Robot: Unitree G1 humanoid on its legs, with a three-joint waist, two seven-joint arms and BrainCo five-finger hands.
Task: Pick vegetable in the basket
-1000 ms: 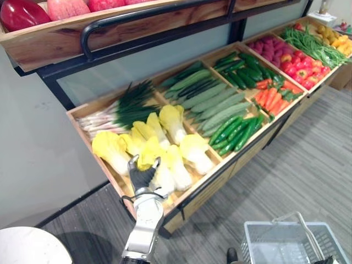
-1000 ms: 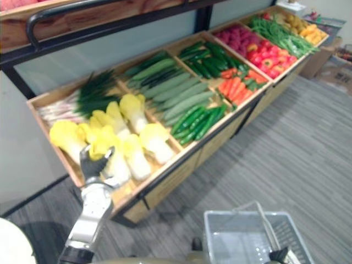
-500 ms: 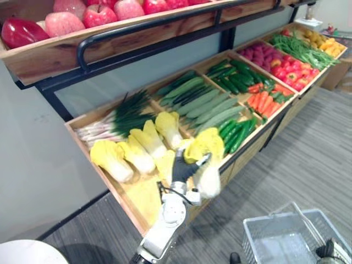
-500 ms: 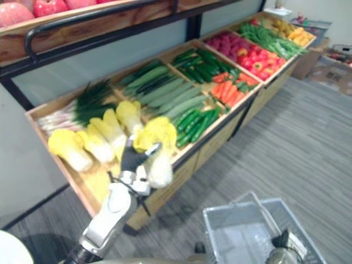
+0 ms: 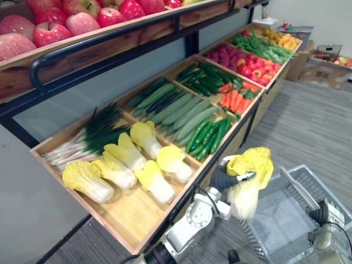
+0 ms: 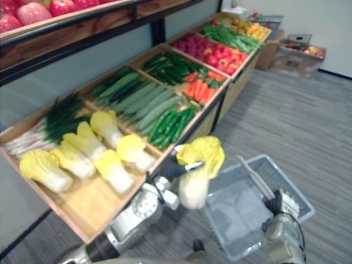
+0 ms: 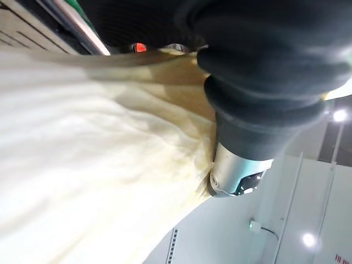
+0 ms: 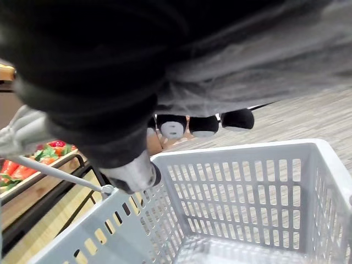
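Got the left hand [image 5: 221, 178] clamped on a cabbage [image 5: 245, 201], fingers and thumb curled round the pale stalk. Holding it in the air stalk-down, yellow leaves up top, just off the front edge of the wooden produce stand [image 5: 132, 217] and right beside the near rim of the grey mesh basket [image 5: 272, 220]. Not inside the basket yet. Same story from the left wrist view: dark cover pressed right up against the pale leaves.

Over on the other side, got the right hand [image 5: 321, 213] curled shut round the basket's handle [image 6: 254, 177], with the dark fingertips tucked under in the right wrist view and the mesh walls just past them. Grey carpet floor [image 5: 308, 121] underneath all of that.

Back on the stand, seeing more cabbages [image 5: 126, 165] lying on their sides in the nearest compartment, with spring onions [image 5: 91, 137] just behind them. Moving along: long pale cucumbers [image 5: 181, 107], long green peppers [image 5: 206, 137] in front of those, then carrots [image 5: 234, 100] and red peppers [image 5: 254, 69] further down. Higher up, spotting a row of red apples [image 5: 82, 22] above the whole lot.
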